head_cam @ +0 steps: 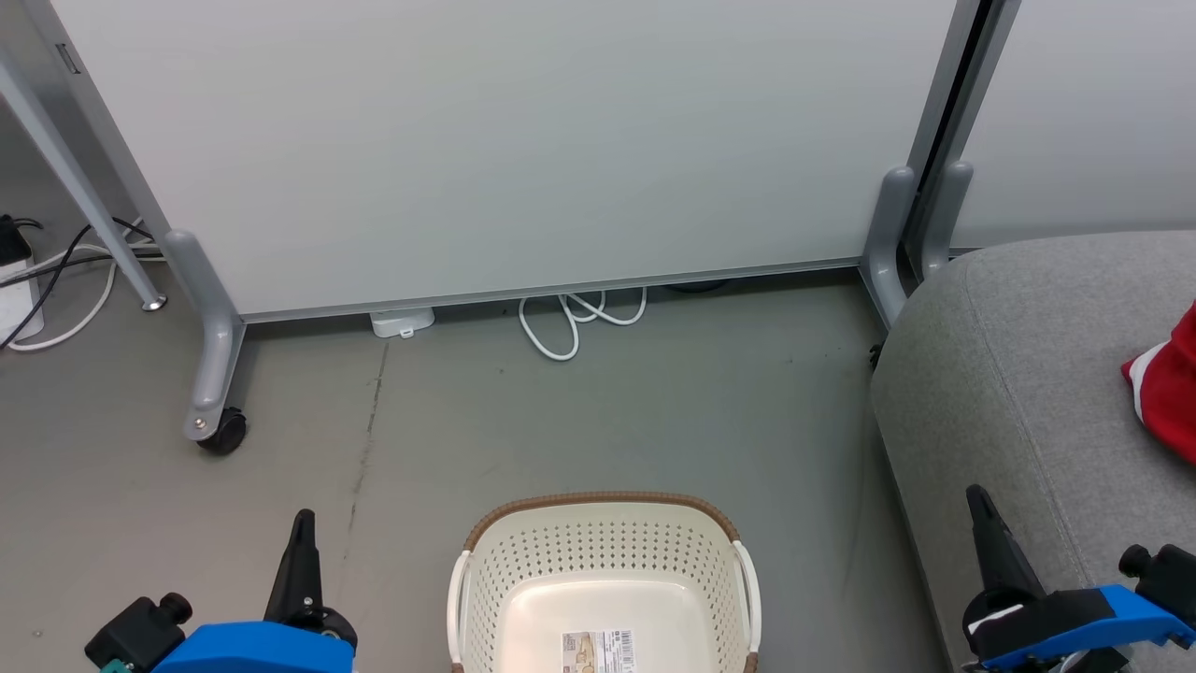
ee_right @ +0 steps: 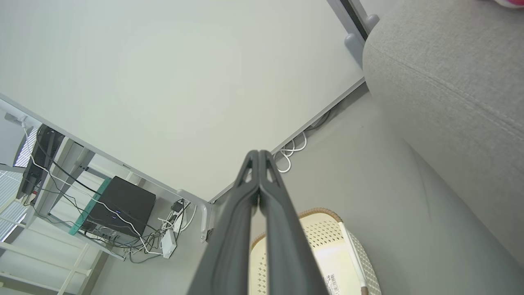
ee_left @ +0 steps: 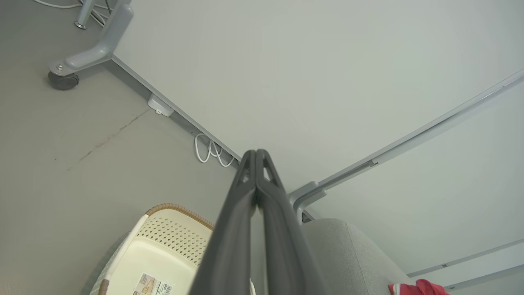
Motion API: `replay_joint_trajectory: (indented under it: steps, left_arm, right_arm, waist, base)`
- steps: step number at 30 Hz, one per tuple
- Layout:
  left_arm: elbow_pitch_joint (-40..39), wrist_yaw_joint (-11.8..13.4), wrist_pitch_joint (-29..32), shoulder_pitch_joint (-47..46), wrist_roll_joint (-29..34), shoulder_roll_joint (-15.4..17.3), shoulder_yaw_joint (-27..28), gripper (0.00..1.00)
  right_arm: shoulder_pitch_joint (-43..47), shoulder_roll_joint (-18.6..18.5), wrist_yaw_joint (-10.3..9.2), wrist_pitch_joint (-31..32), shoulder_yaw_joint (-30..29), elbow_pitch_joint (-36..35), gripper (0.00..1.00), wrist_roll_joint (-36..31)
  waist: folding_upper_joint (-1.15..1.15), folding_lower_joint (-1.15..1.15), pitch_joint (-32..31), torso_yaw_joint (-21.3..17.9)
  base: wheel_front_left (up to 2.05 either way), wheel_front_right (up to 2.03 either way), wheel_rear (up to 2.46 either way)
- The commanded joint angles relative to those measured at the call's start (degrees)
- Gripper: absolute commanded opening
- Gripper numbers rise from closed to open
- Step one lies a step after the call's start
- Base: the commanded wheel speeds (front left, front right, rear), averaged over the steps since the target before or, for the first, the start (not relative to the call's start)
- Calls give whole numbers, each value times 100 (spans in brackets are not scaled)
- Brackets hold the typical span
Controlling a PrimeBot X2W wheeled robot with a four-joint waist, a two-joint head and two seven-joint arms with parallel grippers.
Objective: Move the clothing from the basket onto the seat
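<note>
The cream perforated basket (head_cam: 603, 570) with a brown rim stands on the floor at the bottom centre, holding nothing but a barcode label on its base. Red clothing (head_cam: 1168, 388) with white trim lies on the grey seat (head_cam: 1018, 374) at the right edge. My left gripper (head_cam: 303, 523) is shut, raised to the left of the basket. My right gripper (head_cam: 979, 500) is shut, in front of the seat's near corner. The left wrist view shows shut fingers (ee_left: 256, 152), the basket (ee_left: 163, 250), the seat (ee_left: 348, 258) and the clothing (ee_left: 417, 288). In the right wrist view, fingers (ee_right: 258, 152) meet above the basket (ee_right: 327, 246) beside the seat (ee_right: 450, 82).
A pale partition panel (head_cam: 505, 140) on castered grey feet (head_cam: 217, 411) closes the back. A white cable loop (head_cam: 570, 322) lies under it. More cables (head_cam: 56, 280) lie at the far left. Grey floor surrounds the basket. The right wrist view has a black box with cables (ee_right: 118, 205).
</note>
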Motion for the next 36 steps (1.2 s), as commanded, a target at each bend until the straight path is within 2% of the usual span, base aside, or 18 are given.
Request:
replay_joint_trajectory:
  steps: [1, 36]
  left_arm:
    - [-89, -3, 32, -190, -128, 6, 60, 0]
    - [-194, -6, 598, -444, -1956, -72, 452, 0]
  right_arm:
    - [-139, -22, 1, 25, -18, -58, 0, 172]
    - [-357, -30, 2, 334, -80, -5, 0, 2392]
  waist:
    - [0, 0, 1, -3]
    - [0, -1, 30, -112]
  base:
    - [0, 0, 0]
    - [0, 0, 0]
